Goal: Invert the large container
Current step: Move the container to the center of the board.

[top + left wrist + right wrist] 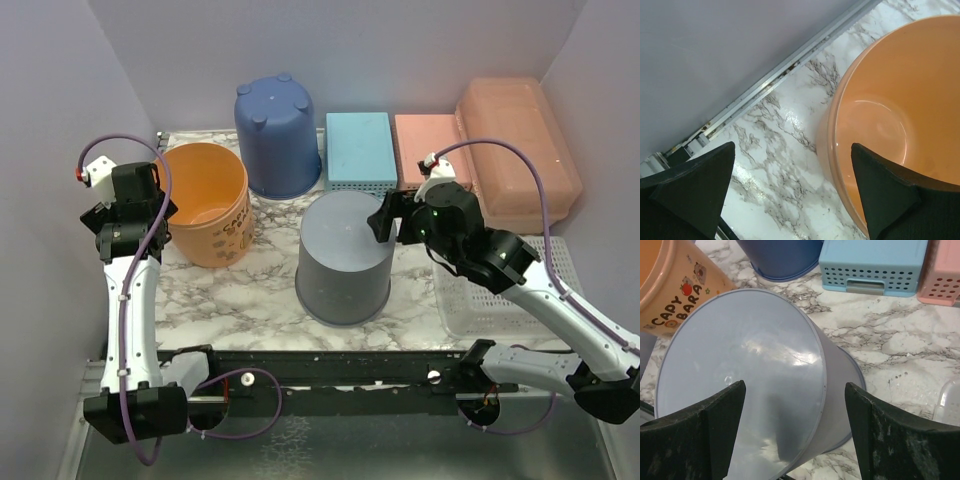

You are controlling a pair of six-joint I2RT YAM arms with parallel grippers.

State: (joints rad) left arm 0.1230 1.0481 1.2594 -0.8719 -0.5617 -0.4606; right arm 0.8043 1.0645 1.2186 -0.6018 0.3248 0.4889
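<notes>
The large container is the upright round orange bucket at the back left of the table. It shows in all three views. My right gripper is open and empty, well to its right, hovering over the right side of an upturned grey bucket. In the right wrist view the right gripper has its jaws wide apart above that grey bucket. My left gripper is open and empty at the far left, over the rim of the round orange bucket.
An upturned blue bucket, a light blue perforated basket and a pink perforated basket line the back. A clear basket lies at the front right under my right arm. The left wrist view shows the orange bucket beside the wall rail.
</notes>
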